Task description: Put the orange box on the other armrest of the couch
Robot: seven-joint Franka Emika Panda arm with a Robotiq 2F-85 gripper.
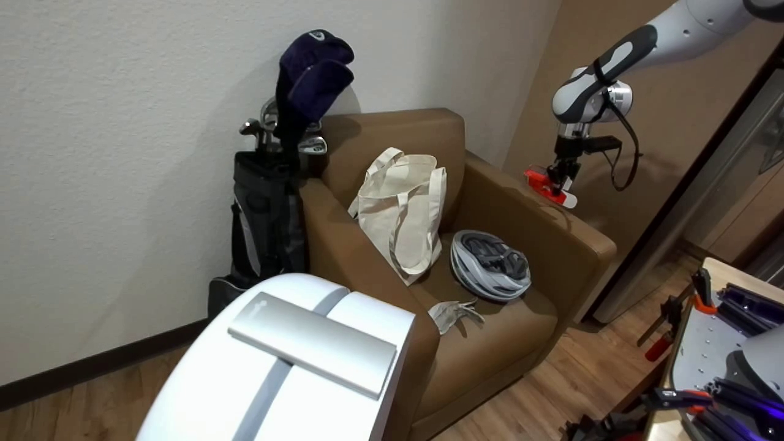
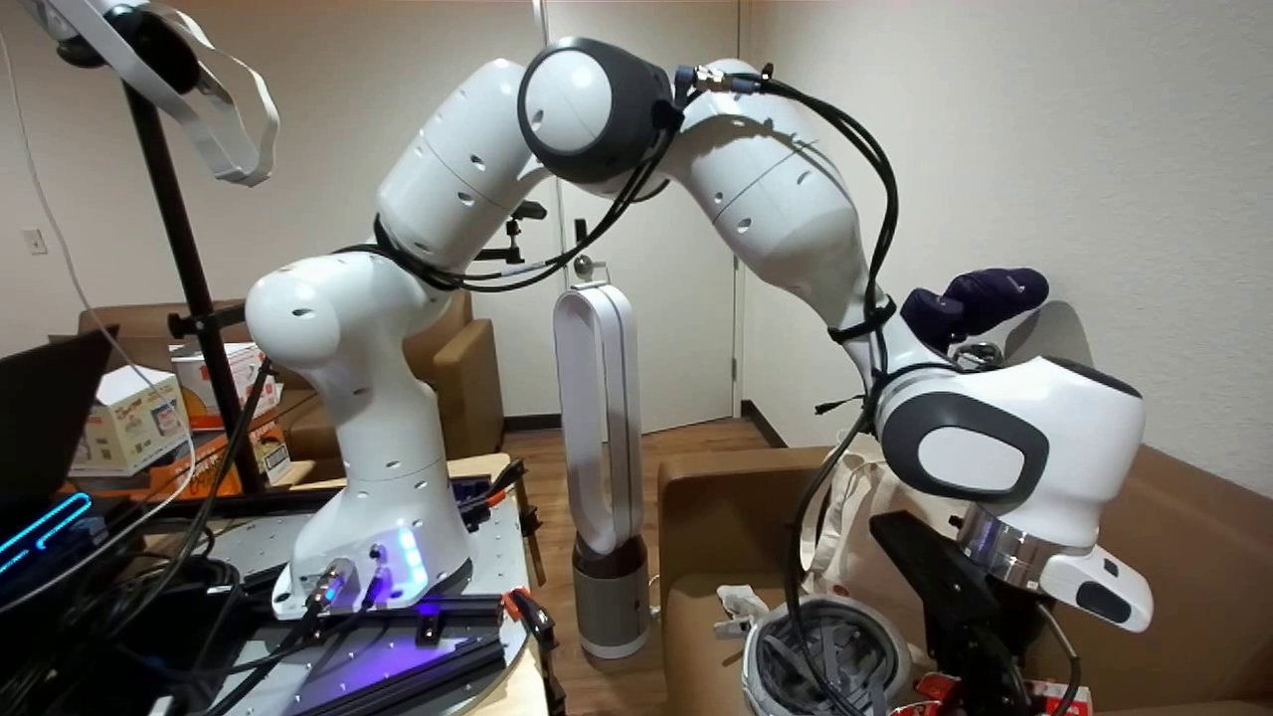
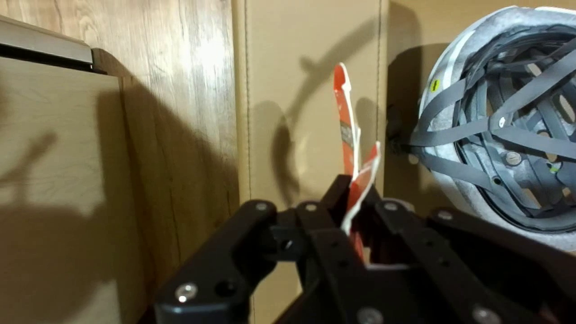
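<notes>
I'm holding the orange box (image 1: 539,182) pinched in the gripper (image 3: 355,193), and it's hanging over the other armrest (image 1: 579,229) of the couch (image 1: 490,358); whether it's touching, I'm unable to tell. In an exterior view, the upturned helmet (image 1: 490,266) is lying on the seat (image 1: 520,318) at seven o'clock from the box, and the cream bag (image 1: 401,211) is sitting at nine.

From claw (image 3: 355,193) in wrist view: free room along armrest (image 3: 290,40) toward 12 o'clock. Helmet (image 3: 508,123) blocks 2 to 3 o'clock. Gap over floor (image 3: 189,90) at 10 o'clock, tan panel (image 3: 63,175) beyond, 9 o'clock. In exterior view, cloth bag (image 1: 401,214) in way between 8 and 9 o'clock of claw.
</notes>
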